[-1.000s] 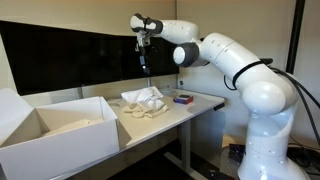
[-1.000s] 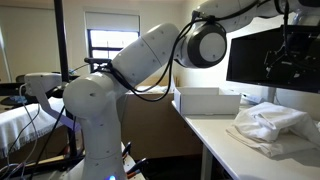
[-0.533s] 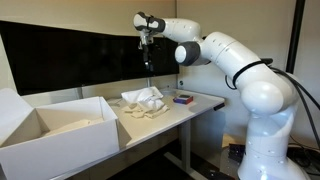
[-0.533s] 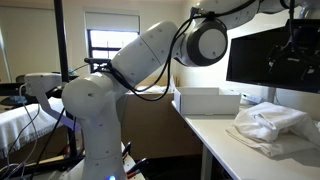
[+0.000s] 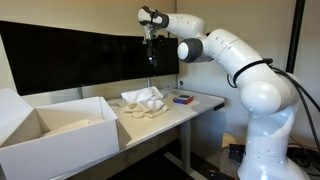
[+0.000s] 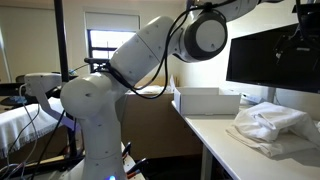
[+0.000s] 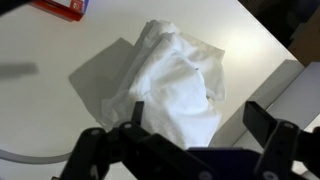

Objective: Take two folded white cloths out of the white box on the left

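The white box [image 5: 95, 140] stands open at the left end of the table, with a cream cloth [image 5: 66, 126] lying inside it. A rumpled pile of white cloths [image 5: 143, 103] lies on the tabletop to its right; both the box [image 6: 210, 101] and the pile [image 6: 270, 124] also show in the second exterior view. My gripper [image 5: 151, 60] hangs high above the pile, open and empty. In the wrist view the cloths [image 7: 180, 80] lie far below the gripper [image 7: 200, 115], and the dark fingers [image 7: 262, 118] stand wide apart.
A small blue and red flat object [image 5: 183, 98] lies on the table beyond the cloths, and shows as a red corner [image 7: 65, 6] in the wrist view. A dark screen [image 5: 70, 55] runs behind the table. The box edge [image 7: 300, 90] shows at the right of the wrist view.
The gripper has opened fully and moved up and sideways, away from the cloth pile. The pile stays on the table.
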Motion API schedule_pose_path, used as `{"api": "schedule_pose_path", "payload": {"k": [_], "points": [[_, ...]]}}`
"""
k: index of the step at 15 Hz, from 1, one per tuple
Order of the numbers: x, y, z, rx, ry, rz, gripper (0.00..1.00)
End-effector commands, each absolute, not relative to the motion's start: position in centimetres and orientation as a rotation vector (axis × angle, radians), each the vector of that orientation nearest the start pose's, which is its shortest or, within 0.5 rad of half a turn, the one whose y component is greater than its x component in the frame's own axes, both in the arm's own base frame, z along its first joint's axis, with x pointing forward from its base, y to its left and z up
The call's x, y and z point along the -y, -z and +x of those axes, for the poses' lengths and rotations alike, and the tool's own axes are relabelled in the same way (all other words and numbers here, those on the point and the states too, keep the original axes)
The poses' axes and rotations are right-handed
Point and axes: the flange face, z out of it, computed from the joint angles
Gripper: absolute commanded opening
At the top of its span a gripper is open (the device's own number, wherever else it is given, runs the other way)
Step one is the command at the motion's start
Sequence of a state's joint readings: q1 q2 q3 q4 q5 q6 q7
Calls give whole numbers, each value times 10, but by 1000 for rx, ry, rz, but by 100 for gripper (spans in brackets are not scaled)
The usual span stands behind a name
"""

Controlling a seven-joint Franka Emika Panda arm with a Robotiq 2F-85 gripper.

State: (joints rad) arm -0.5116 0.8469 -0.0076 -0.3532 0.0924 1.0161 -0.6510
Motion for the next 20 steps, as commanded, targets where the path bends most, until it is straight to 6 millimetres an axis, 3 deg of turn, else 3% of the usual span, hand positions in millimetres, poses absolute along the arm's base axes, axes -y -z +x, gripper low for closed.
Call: {"api": "schedule_pose_path", "payload": {"k": [1, 5, 9, 19, 20], "points": [[328, -603, 588, 277, -173, -3012, 100], [326, -623, 582, 257, -148, -3060, 100], [316, -629, 576, 333, -180, -3019, 100], [278, -623, 576, 497, -312, -2888, 100], [286, -618, 581, 447, -278, -2922, 100]]}}
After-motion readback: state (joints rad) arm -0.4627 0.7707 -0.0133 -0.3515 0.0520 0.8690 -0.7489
